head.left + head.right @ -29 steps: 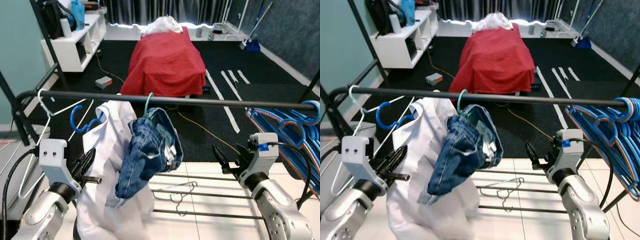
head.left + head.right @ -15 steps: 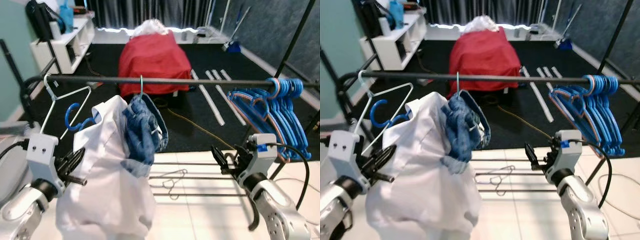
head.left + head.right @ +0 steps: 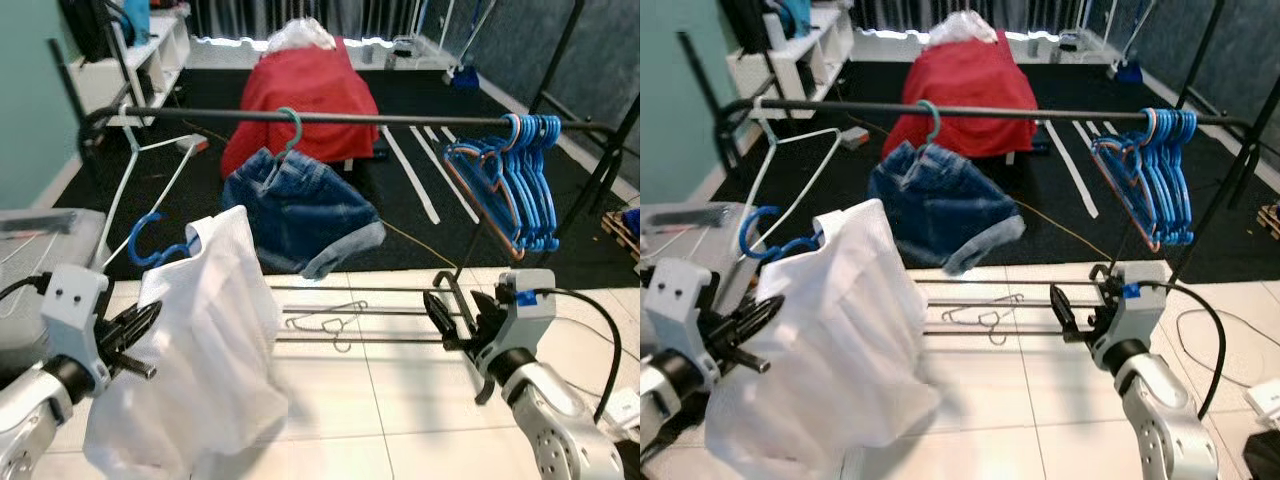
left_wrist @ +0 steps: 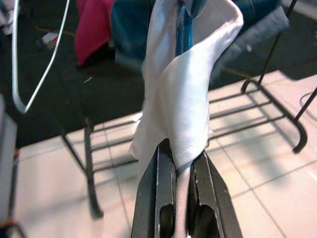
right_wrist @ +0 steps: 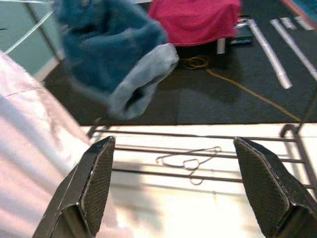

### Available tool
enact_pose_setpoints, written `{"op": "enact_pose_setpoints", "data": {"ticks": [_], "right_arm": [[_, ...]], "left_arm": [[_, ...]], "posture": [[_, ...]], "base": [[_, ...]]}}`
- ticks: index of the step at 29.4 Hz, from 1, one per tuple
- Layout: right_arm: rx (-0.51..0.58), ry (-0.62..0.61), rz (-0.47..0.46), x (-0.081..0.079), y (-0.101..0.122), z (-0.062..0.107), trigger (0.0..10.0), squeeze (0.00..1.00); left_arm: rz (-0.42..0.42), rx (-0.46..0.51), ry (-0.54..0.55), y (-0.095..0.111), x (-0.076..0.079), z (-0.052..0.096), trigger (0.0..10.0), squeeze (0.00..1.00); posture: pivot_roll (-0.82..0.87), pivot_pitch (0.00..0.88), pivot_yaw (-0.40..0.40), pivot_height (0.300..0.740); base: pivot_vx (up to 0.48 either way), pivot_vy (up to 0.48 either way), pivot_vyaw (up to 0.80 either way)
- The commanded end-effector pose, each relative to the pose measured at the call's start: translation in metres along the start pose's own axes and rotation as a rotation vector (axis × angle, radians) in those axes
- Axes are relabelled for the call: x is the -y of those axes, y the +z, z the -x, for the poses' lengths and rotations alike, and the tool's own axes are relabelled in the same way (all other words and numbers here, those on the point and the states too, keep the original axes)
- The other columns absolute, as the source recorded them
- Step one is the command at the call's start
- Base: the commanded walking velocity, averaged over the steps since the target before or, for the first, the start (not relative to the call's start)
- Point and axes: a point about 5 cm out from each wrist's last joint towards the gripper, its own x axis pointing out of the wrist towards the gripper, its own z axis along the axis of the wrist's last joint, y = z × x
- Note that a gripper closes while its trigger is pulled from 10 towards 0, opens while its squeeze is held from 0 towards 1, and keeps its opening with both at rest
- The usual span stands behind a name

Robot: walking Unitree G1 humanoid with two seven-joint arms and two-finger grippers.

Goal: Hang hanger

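— What does the hanger look like?
— A blue hanger (image 3: 152, 240) carrying a white shirt (image 3: 205, 350), lower left, below the rail (image 3: 340, 119); the left gripper (image 4: 178, 163) has its jaws clamped on the shirt's fabric.
— Around it?
— Denim shorts (image 3: 300, 210) hang centre, blue hangers (image 3: 515, 170) right. Right gripper (image 5: 178, 183) jaws apart.
— Changes?
— The shirt has separated from the shorts.

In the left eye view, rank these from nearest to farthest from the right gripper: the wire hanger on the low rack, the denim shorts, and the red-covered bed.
From the right gripper:
1. Wire hanger, on the low rack bars to its left.
2. Denim shorts, hanging from the rail, up and left.
3. Red-covered bed, far behind the rail.
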Motion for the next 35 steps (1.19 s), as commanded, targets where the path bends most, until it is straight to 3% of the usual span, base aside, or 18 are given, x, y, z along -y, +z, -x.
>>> {"op": "enact_pose_setpoints", "data": {"ticks": [1, 11, 16, 19, 21, 24, 27, 35], "right_arm": [[-0.014, -0.003, -0.012, 0.001, -0.003, 0.003, 10.0, 0.0], [-0.013, -0.013, -0.033, 0.0, -0.002, 0.003, 10.0, 0.0], [-0.006, -0.014, -0.071, 0.0, 0.002, 0.001, 10.0, 0.0], [0.006, -0.002, -0.08, -0.002, 0.005, -0.001, 10.0, 0.0], [0.015, 0.027, -0.094, -0.005, 0.008, -0.005, 10.0, 0.0], [0.021, 0.038, -0.106, -0.006, 0.008, -0.006, 10.0, 0.0], [0.018, 0.042, -0.113, -0.007, 0.007, -0.007, 10.0, 0.0], [0.014, 0.049, -0.126, -0.01, 0.006, -0.006, 10.0, 0.0]], "left_arm": [[-0.028, 0.025, -0.019, 0.008, -0.002, -0.002, 10.0, 0.0], [0.006, 0.047, -0.056, 0.007, 0.013, -0.017, 10.0, 0.0], [0.022, 0.094, -0.115, 0.004, 0.047, -0.041, 10.0, 0.0], [-0.001, 0.109, -0.136, 0.004, 0.055, -0.047, 10.0, 0.0], [-0.06, 0.137, -0.157, 0.008, 0.058, -0.056, 10.0, 0.0], [-0.13, 0.146, -0.135, 0.014, 0.049, -0.065, 10.0, 0.0], [-0.254, 0.146, -0.096, 0.02, 0.037, -0.076, 10.0, 0.0], [-0.429, 0.168, -0.045, 0.029, 0.027, -0.096, 10.0, 0.0]], "posture": [[-0.1, 0.05, 0.001, 0.736], [-0.1, 0.048, 0.01, 0.736], [-0.11, 0.038, 0.014, 0.736], [-0.11, 0.036, 0.013, 0.736], [-0.11, 0.032, 0.012, 0.736], [-0.11, 0.031, 0.016, 0.736], [-0.11, 0.029, 0.017, 0.736], [-0.13, 0.032, 0.031, 0.736]], "base": [[-0.386, 0.0, 0.0], [-0.392, 0.0, 0.0], [0.0, 0.0, 0.0], [0.0, 0.0, 0.0], [0.0, 0.0, 0.0], [0.0, 0.0, -0.8], [0.0, 0.0, -0.8], [0.0, 0.0, -0.8]]}}
